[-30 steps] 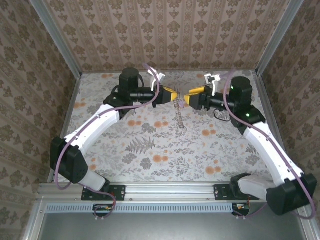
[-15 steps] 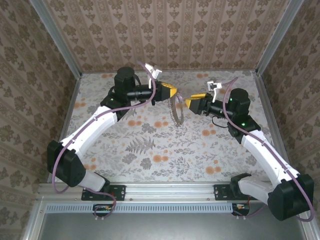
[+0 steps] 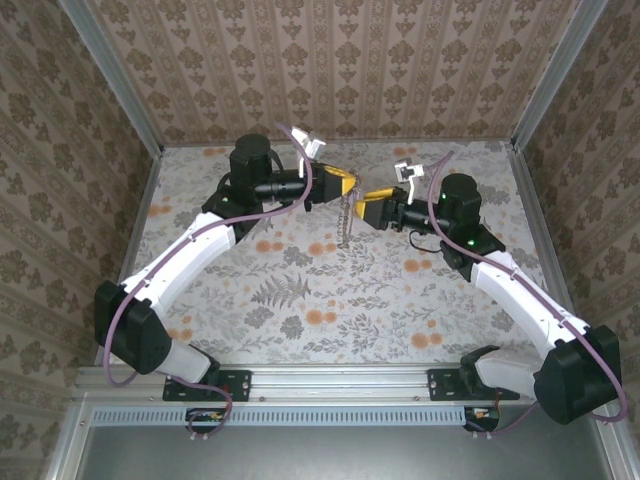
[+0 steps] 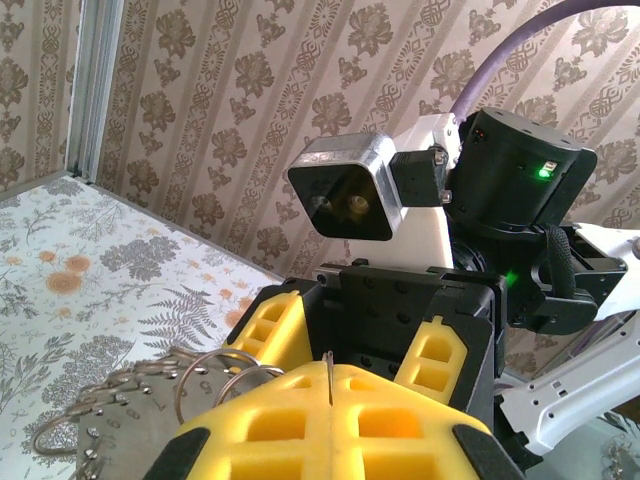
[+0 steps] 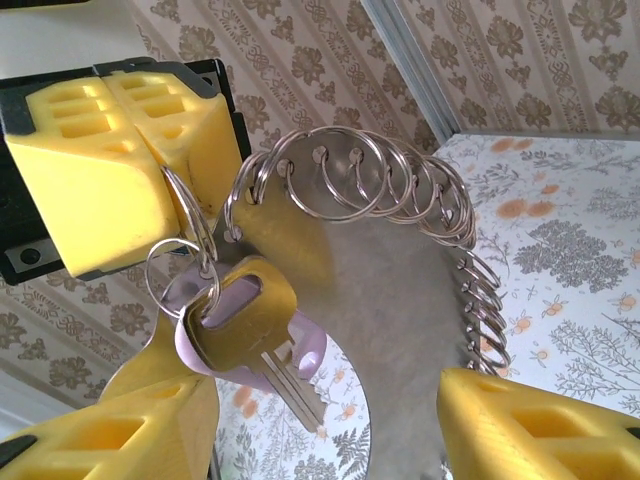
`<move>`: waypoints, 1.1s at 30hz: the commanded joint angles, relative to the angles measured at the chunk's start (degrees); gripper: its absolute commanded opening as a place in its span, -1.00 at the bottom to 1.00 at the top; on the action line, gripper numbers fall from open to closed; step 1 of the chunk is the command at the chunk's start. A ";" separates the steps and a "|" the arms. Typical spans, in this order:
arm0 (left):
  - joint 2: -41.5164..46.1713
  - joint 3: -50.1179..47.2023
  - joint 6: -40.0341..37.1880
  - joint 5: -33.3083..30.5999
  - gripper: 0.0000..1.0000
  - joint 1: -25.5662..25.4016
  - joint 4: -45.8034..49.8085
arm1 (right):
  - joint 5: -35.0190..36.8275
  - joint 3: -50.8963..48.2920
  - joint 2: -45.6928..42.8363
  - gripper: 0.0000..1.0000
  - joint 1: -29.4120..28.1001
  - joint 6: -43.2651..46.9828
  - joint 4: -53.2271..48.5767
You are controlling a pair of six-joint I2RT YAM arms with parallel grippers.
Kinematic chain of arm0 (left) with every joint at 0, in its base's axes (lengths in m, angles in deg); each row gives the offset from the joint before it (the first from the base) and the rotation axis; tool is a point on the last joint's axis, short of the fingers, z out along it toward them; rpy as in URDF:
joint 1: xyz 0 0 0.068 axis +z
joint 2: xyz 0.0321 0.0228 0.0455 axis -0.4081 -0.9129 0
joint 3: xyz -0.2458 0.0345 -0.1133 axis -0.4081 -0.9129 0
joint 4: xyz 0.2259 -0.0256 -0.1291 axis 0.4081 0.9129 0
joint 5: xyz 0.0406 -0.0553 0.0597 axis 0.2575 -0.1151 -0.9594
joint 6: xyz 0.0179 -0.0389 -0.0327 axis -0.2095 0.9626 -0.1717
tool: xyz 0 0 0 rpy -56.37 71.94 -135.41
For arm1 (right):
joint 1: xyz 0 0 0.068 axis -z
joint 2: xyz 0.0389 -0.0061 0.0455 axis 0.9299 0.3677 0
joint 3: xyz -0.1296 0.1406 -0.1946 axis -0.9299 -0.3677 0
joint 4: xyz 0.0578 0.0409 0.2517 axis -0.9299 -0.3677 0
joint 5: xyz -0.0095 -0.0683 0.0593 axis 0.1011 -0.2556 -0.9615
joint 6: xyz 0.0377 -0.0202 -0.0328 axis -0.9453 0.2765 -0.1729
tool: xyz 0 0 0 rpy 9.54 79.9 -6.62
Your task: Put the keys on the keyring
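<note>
Floral table [image 3: 300,290] gives open room on every side, walls [image 3: 330,70] well back. One keyring [image 3: 346,222] dangles from the clenched left gripper [image 3: 345,186] over mid-table. Two keys [image 5: 245,325] hang on it between the right gripper's [image 3: 362,207] spread jaws.

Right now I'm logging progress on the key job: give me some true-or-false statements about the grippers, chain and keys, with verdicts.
The left gripper is shut on the chain of rings. True.
The right gripper is clamped on the keys. False: its jaws stand open, holding nothing.
The keys hang from the chain, near the left gripper. True.
Just one key hangs there. False: two, one brass, one purple-headed.
</note>
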 commanded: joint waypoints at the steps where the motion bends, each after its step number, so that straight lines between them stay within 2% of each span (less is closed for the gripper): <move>1: 1.68 0.63 1.11 1.64 -1.00 -0.57 -3.14 | 0.70 2.28 0.03 0.22 -0.33 0.41 1.73; 11: 1.77 0.98 0.98 1.72 -1.00 -0.66 -2.95 | 0.71 2.20 -1.62 0.26 -1.08 2.22 -0.20; 16: 1.83 1.24 0.95 1.72 -1.00 -0.81 -3.01 | 1.24 2.38 -0.98 0.17 -1.04 2.54 -0.86; 19: 1.77 1.33 1.07 1.63 -1.00 -0.92 -2.93 | 1.37 2.53 -0.50 0.03 -1.04 2.69 -1.12; 29: 2.46 0.50 1.65 0.42 -1.00 -1.34 -4.32 | 0.28 3.27 0.10 -0.65 -2.15 2.74 -1.20; 33: 2.64 -0.45 2.32 -0.38 -1.00 -1.53 -5.72 | -0.33 4.18 0.96 -0.80 -3.48 2.86 -1.25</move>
